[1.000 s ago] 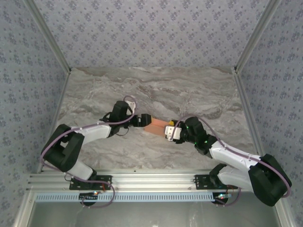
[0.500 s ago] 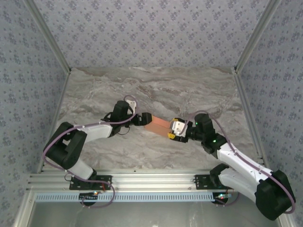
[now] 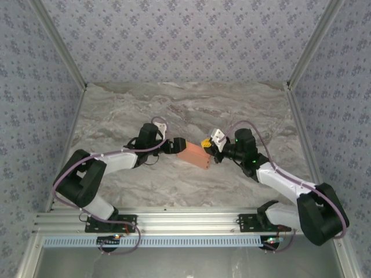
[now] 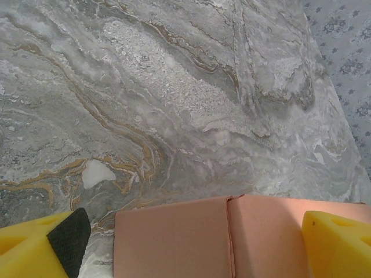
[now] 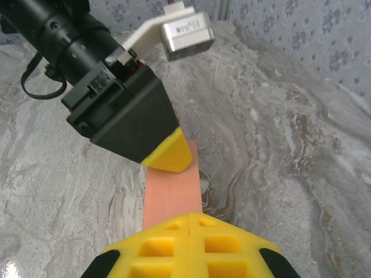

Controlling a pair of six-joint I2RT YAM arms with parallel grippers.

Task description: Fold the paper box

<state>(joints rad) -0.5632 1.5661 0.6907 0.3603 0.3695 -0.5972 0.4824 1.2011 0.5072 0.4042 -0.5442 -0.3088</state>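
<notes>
The paper box stands raised at the wide-spread fingers of the left gripper. Opposite the left gripper, the right gripper has its 2 fingers pressed together, holding nothing. The card looks light, thin and easily creased, so pinch a flap edge.

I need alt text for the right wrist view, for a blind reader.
The right gripper, shut, sits at the near end of the salmon paper box on a marble table; the left gripper is at its far end.
</notes>
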